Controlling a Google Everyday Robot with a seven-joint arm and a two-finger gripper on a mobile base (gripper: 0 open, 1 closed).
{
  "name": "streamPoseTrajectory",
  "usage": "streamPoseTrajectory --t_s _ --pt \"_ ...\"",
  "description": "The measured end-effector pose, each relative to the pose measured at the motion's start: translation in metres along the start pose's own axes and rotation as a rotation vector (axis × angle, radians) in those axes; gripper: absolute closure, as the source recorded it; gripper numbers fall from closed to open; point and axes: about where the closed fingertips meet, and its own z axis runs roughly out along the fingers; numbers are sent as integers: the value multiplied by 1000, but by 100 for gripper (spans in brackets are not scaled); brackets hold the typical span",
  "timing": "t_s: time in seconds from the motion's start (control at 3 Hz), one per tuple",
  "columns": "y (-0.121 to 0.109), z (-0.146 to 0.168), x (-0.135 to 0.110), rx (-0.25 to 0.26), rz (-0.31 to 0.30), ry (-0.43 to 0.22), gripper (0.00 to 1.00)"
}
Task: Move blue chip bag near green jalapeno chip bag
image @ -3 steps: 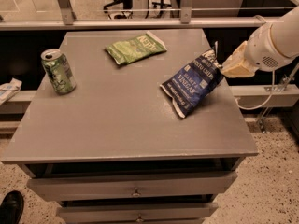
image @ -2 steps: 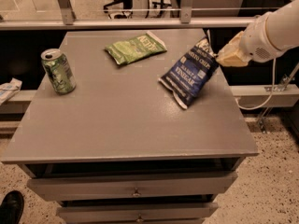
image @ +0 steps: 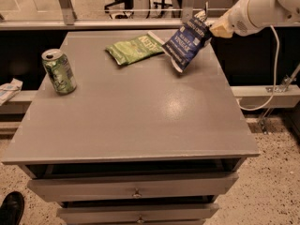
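Above the far right of the tabletop (image: 140,121), the hand (image: 206,23) is clenching the blue chip bag (image: 186,42) by its top edge, holding it tilted just beside the green jalapeno chip bag (image: 132,48). A green can (image: 59,71) is standing well apart, left.

A grey table (image: 140,125) with two knobbed drawers (image: 136,187) stands on a speckled floor (image: 276,182); a pale ledge (image: 262,95) runs behind it; beyond a far rail (image: 93,25), chair legs (image: 117,6) show; soft light glints off the tabletop; the gripper (image: 206,20) hangs over the table's far right corner
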Motion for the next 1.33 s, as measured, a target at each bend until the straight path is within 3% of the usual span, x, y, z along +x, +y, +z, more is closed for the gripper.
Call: streamPoseTrajectory --t_s 0.67,1.0,1.33 --pt "-55 61 7 128 126 72 100" --pt "-64 88 14 163 184 112 100" --pt "-59 104 12 160 226 132 100"
